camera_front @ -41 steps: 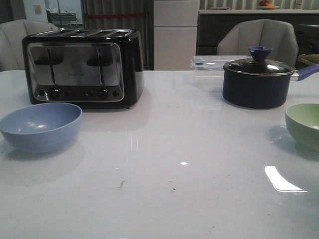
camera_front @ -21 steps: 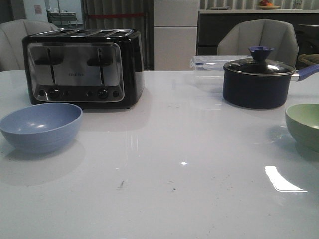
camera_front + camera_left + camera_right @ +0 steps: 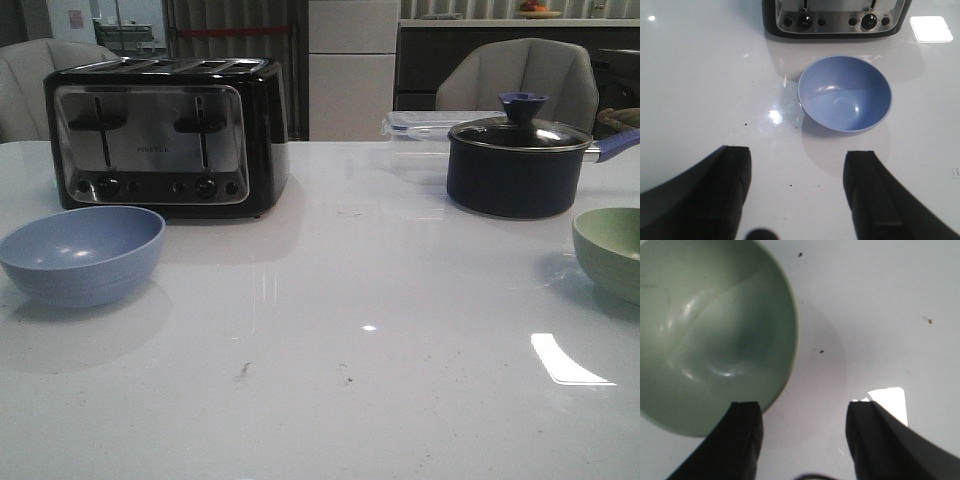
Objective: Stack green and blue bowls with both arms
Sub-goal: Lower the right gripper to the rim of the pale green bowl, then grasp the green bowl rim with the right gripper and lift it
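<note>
Your matte blue bowl [image 3: 82, 254] sits empty near the table's left edge, before a glossy black-and-chrome toaster [image 3: 165, 134] whose label is unreadable; the sage green bowl [image 3: 610, 251], also empty, rests at the right edge near a lidded navy pot [image 3: 518, 158]. Your left gripper [image 3: 797, 192] and right gripper [image 3: 802, 437] both stand spread wide, holding nothing.

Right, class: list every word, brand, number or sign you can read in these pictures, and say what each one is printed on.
Toaster: one small brand word on its steel front, too blurred to read.
Toaster knobs: no legible markings.
Blue bowl, green bowl, pot: no text visible.
Nothing else is readable.
</note>
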You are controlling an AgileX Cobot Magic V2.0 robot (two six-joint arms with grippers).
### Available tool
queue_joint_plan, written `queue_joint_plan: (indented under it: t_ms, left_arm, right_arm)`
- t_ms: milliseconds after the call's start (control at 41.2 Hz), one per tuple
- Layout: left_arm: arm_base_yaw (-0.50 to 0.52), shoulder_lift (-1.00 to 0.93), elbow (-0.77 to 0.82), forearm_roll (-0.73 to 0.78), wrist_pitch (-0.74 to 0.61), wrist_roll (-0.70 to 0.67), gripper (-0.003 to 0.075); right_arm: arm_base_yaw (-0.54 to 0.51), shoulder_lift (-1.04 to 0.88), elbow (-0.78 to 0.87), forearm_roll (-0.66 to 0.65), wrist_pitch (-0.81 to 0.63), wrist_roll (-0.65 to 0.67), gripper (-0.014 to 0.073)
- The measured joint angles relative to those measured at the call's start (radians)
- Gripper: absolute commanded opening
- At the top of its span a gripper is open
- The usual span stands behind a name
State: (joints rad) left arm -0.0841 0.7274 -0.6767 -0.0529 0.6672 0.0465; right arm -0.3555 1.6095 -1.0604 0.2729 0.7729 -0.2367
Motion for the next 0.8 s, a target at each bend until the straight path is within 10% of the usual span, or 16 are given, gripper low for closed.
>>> queue_joint_plan:
  t_ms: [340, 801]
  left_arm:
    - [0.000, 0.000, 0.000, 0.000, 0.000, 0.000, 0.0456]
    - [0.000, 0.000, 0.000, 0.000, 0.002, 0.000, 0.0456]
  right_arm:
    - [0.004, 0.200, -0.123, 0.018, -0.027, -0.024, 0.0455]
    - [0.014, 0.260, -0.177, 0.036, -0.018, -0.026, 0.0092]
